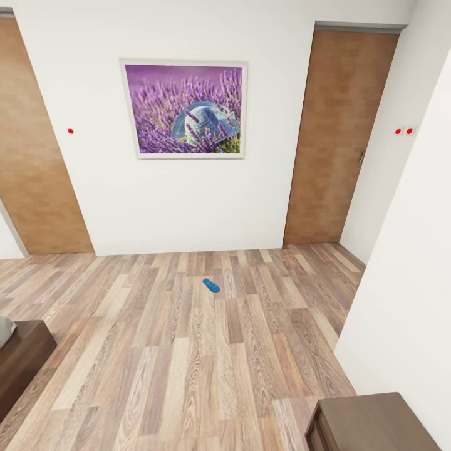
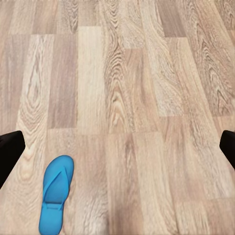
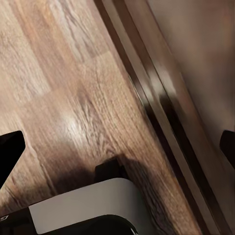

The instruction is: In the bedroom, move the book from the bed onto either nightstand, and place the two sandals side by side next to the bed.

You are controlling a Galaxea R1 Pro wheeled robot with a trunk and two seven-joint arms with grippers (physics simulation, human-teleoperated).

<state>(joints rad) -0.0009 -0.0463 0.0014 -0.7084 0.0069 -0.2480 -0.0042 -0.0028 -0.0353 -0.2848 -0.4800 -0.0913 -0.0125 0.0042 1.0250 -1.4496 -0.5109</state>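
One bright-blue sandal [image 1: 212,285] lies alone on the wood-plank floor of the bedroom, mid-room, short of the far wall. In the left wrist view a blue sandal [image 2: 56,193] lies flat on the planks below my left gripper [image 2: 117,152], nearer one fingertip [image 2: 10,152]. That gripper is open and holds nothing. I cannot tell whether this is the same sandal. My right gripper [image 3: 117,147] is open and empty over the floor, beside a dark wooden furniture edge [image 3: 161,112]. A corner of the bed [image 1: 19,357] shows at the lower left. The book is out of view.
A dark brown wooden cabinet top [image 1: 376,426] sits at the lower right against a white wall [image 1: 407,282]; I cannot tell whether it is a nightstand. Two brown doors [image 1: 341,138] flank a lavender picture [image 1: 185,109] on the far wall. The robot's white base [image 3: 83,205] shows.
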